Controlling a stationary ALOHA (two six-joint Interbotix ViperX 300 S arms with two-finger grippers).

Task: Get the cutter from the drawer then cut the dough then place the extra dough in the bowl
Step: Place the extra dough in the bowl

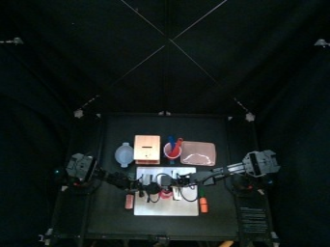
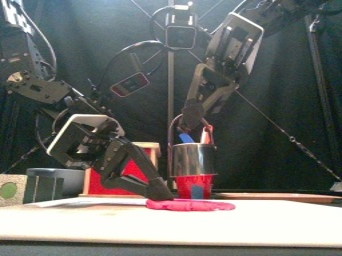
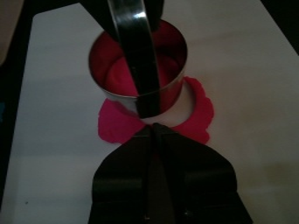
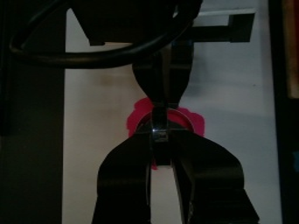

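Observation:
The round metal cutter is held in the air above the flat red dough, which lies on the white cutting board. From above, my right gripper is shut on the cutter's wire handle. My left gripper is low at the cutter's left side. In the left wrist view its jaws are shut, with their tips on the dough's rim just outside the cutter's wall. A ring of dough shows around the cutter.
Behind the board stand the blue-grey bowl, the wooden box, the red cup with knives and the pink tray. Both arms crowd the board's middle.

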